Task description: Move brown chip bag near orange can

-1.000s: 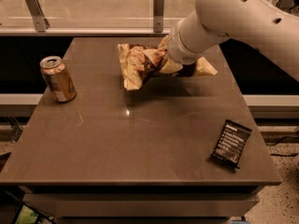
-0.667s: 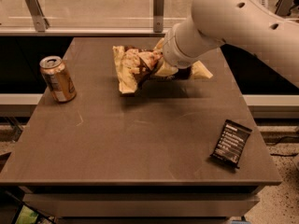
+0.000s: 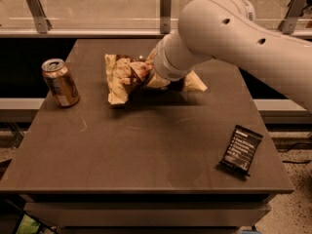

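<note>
One step is in hand, I judge: the transfer. The bag (image 3: 123, 76) lies right of the can (image 3: 60, 84), apart from it. The gripper (image 3: 170, 82) is at the bag's end away from the can; it is shut. Next move calls for travel toward the can, stopping short of contact.

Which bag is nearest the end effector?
The crinkled brown chip bag, right at the end effector; the flat black packet lies alone, far from it.
</note>
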Motion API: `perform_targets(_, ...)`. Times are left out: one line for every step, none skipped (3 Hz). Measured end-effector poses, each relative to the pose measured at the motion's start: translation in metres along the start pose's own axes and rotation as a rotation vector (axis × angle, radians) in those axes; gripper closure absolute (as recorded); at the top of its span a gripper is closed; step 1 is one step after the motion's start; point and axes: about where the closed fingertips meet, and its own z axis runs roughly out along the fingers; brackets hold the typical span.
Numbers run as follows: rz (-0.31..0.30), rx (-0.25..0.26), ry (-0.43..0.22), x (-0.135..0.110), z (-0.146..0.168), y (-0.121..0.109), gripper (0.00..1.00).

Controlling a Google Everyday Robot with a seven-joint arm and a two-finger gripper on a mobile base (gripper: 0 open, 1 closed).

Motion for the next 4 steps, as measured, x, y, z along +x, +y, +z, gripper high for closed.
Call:
perform_targets(0.008,0.000,0.000,-0.014,0.012,0.008,1.00)
perform_targets(0.009,-0.004,0.003,-0.026,0.023,0.013,1.00)
perform_targets(0.016,-0.021,0.006,-0.037,0.036,0.017,1.00)
perform_targets(0.018,-0.039,0.002,-0.042,0.045,0.019,1.00)
